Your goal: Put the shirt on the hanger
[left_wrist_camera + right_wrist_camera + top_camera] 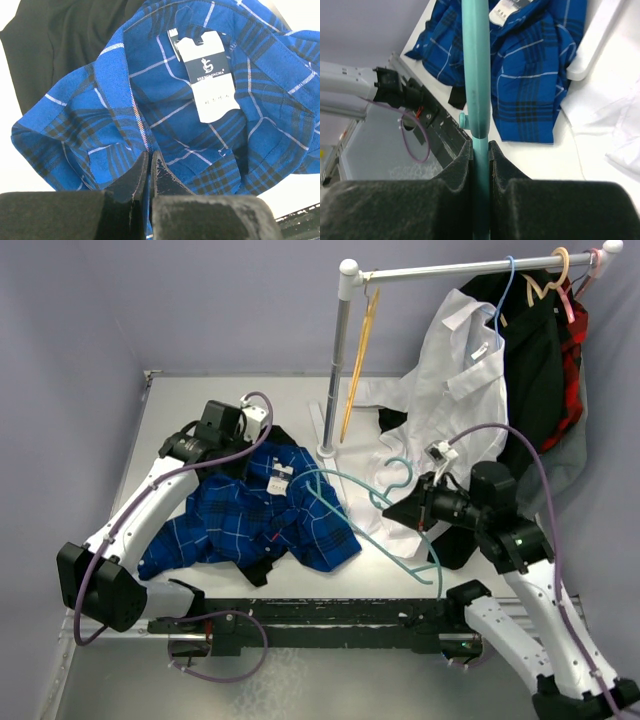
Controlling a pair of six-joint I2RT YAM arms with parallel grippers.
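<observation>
The shirt (250,518) lies crumpled on the left half of the table (185,400), collar opened upward and its white neck label (210,75) showing inside. The left hand (150,172) sits at the far edge of the shirt beside the collar. Its fingers are pressed together with a thin fold of the blue plaid caught between them. A piece of black cloth (60,45) lies under the shirt on its far side and pokes out at the near hem as well.

The right hand (480,160) is clamped on a shoulder arm of the hanger (476,65), holding it to the right of the shirt. The teal frame reaches left so that one end lies over the shirt's right edge, while the hook curls up on the far side of the hand.

Between the two hands, farther back, stands the upright pole of a clothes rack (340,360), with a yellow hanger (358,360) hanging against it. A white shirt (455,370) hangs from the rail and spills onto the table just behind the teal hook. A black garment (535,370) hangs to its right, and a pale blue hanger (508,290) is on the rail.
</observation>
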